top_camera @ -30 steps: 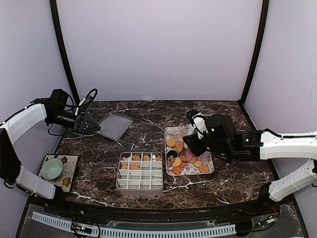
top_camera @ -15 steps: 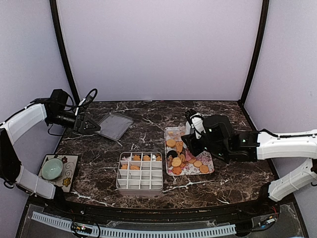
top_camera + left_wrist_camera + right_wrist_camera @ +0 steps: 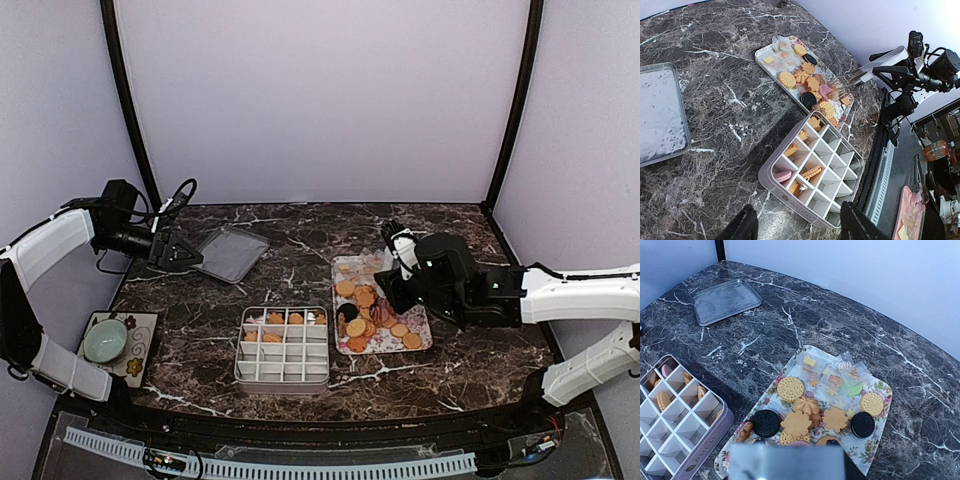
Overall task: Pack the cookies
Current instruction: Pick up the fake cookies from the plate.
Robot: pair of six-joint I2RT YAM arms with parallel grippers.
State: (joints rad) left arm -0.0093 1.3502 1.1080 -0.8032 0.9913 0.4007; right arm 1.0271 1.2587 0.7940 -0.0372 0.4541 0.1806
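Step, likely: picking cookies point(image 3: 796, 422) off tray point(image 3: 884, 390) | right gripper point(image 3: 393, 288) clenching tongs point(image 3: 854, 81) | left gripper point(image 3: 799, 224) hanging released, empty | next, likely: nipping one, carrying to box point(image 3: 283, 381) at tray's 9 o'clock

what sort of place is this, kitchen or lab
Probably a robot test booth, not a kitchen: plain lilac walls box in a marble-look table, a left arm and right arm are mounted at its near edge, and cookies lie beside a divided box.

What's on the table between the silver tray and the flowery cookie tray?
Nothing. Just bare marble table between the silver tray and the flowery tray, as the right wrist view shows.
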